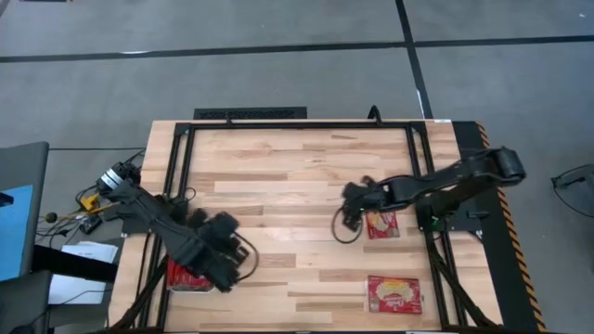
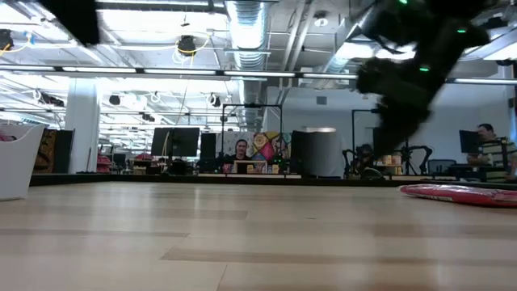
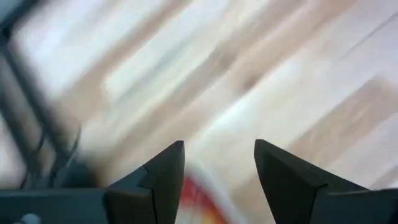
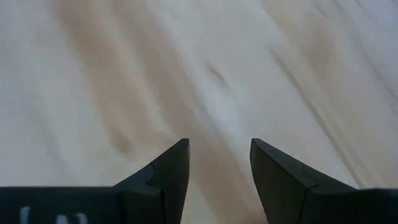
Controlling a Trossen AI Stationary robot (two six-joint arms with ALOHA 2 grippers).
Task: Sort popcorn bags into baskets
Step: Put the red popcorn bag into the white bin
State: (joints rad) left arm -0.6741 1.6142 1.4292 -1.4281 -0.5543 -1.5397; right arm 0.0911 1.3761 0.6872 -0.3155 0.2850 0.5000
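Note:
One red popcorn bag (image 1: pixel 381 224) lies flat on the wooden table just right of my right gripper (image 1: pixel 351 215), which is open over bare wood (image 4: pixel 217 93). A second bag (image 1: pixel 393 293) lies near the front edge at the right. The white basket (image 1: pixel 206 289) stands at the near left with red bags (image 1: pixel 182 275) in it, partly hidden by my left arm. My left gripper (image 1: pixel 232 264) hangs open beside the basket; a blurred patch of red packet (image 3: pixel 200 198) shows below its fingers, apart from them. The low view shows the basket's wall (image 2: pixel 18 162) and a bag (image 2: pixel 460 193).
A black metal frame (image 1: pixel 297 124) runs round the tabletop. Bare wood fills the middle and far part of the table (image 1: pixel 278 167). Beyond the table, the low view shows a room with monitors and seated people (image 2: pixel 241 153).

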